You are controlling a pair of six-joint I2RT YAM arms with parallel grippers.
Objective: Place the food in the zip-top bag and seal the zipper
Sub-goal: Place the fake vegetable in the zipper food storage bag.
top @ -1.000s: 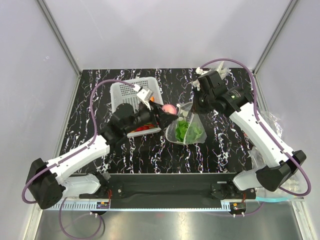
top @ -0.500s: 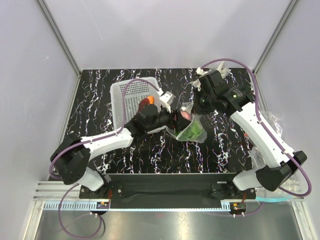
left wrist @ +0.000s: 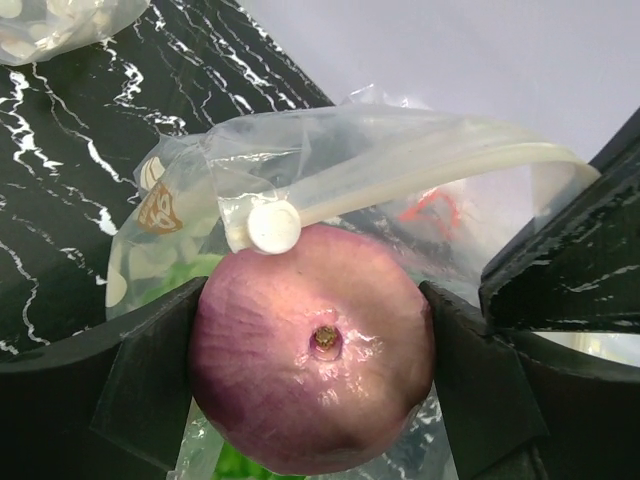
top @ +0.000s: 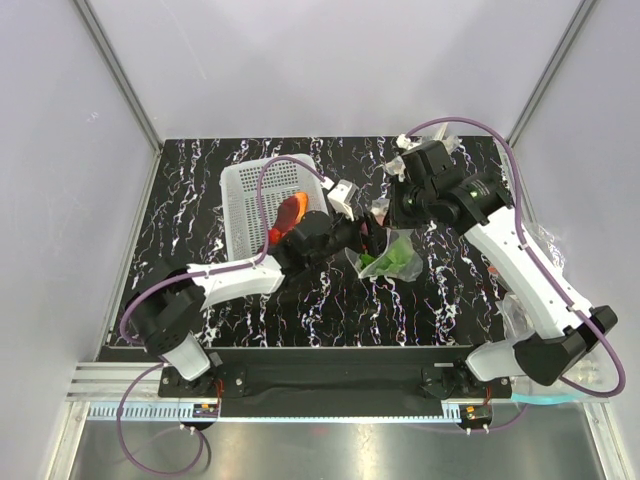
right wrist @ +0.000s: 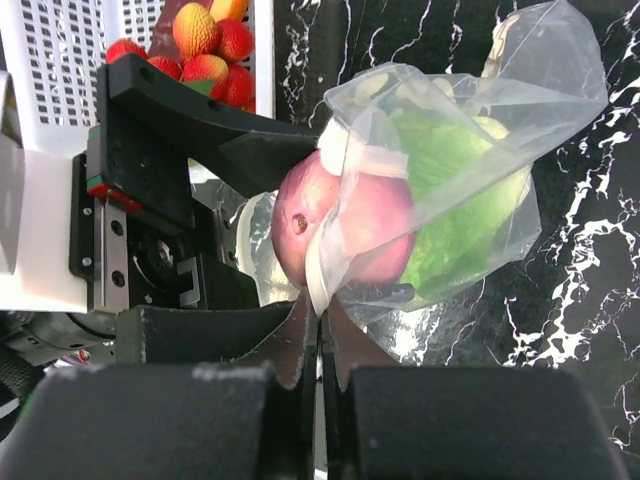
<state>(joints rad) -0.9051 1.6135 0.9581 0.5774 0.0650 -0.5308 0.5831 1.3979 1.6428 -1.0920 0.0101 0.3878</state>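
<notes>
Pink-purple bulb [left wrist: 315, 380] sits halfway through the mouth of the bag [right wrist: 500, 130], so loading looks like the step in hand. The left gripper [left wrist: 316, 300] holds it, jaws spread wide and pressing both its sides. Beyond those fingertips, lettuce [right wrist: 460, 190] lies inside. The right gripper [right wrist: 322, 335] is pinched tight on the zipper strip [right wrist: 314, 270], right beside the bulb. Next, probably: the left jaws release and back straight out. Berries [right wrist: 215, 70] wait in the basket [right wrist: 60, 60] behind that gripper.
</notes>
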